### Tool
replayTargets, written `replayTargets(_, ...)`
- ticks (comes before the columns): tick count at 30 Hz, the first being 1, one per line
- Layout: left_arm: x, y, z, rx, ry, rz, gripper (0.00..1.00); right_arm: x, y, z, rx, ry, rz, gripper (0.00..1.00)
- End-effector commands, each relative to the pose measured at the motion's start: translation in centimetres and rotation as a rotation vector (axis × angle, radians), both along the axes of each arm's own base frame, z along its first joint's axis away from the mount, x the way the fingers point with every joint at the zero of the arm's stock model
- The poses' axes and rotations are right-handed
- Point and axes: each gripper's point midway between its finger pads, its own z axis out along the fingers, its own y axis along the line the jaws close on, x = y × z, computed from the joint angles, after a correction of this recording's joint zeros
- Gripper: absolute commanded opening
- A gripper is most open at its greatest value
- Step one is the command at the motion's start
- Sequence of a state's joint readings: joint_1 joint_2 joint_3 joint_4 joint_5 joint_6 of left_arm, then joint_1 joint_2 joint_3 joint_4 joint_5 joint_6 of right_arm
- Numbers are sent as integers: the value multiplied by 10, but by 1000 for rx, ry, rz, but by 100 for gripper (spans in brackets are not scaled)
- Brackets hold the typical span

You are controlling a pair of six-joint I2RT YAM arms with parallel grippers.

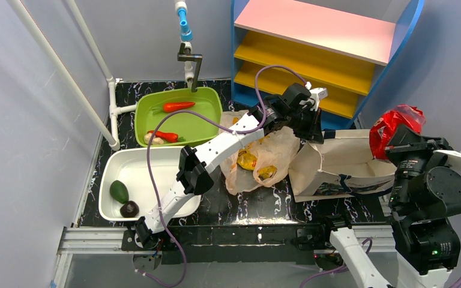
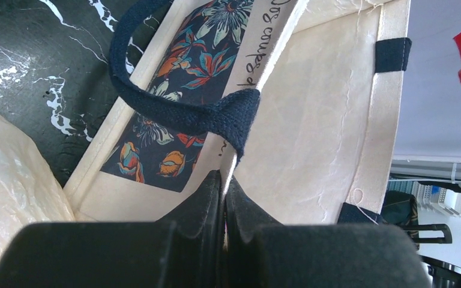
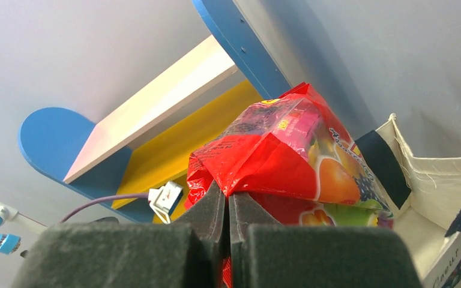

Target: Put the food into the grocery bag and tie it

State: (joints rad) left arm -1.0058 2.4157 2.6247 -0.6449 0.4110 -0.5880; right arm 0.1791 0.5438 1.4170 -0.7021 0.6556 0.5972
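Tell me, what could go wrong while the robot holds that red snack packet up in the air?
1. The right gripper pinches only a corner of the red snack packet, so the packet might slip out and fall.
2. The left gripper is clamped on the rim of the canvas tote, and the packet hangs close to that tote. It could end up beside the tote instead of in it.

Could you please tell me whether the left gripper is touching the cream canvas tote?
Touching. The left wrist view shows the left gripper shut on the rim of the cream canvas tote, with the fabric edge pinched in its jaws.
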Motion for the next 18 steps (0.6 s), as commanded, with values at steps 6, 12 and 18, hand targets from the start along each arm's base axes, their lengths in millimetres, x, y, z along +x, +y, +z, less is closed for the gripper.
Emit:
replayTargets(6, -11, 7, 59, -120, -15, -32, 1, 6, -11, -4, 34, -112, -74, 1)
replayTargets(12, -18, 11, 65, -126, -4, -52, 7, 17, -15, -28, -55, -61, -109, 1)
replayTargets(18, -23, 19, 78, -136, -13, -55, 51, 12, -14, -36, -93, -27, -93, 59)
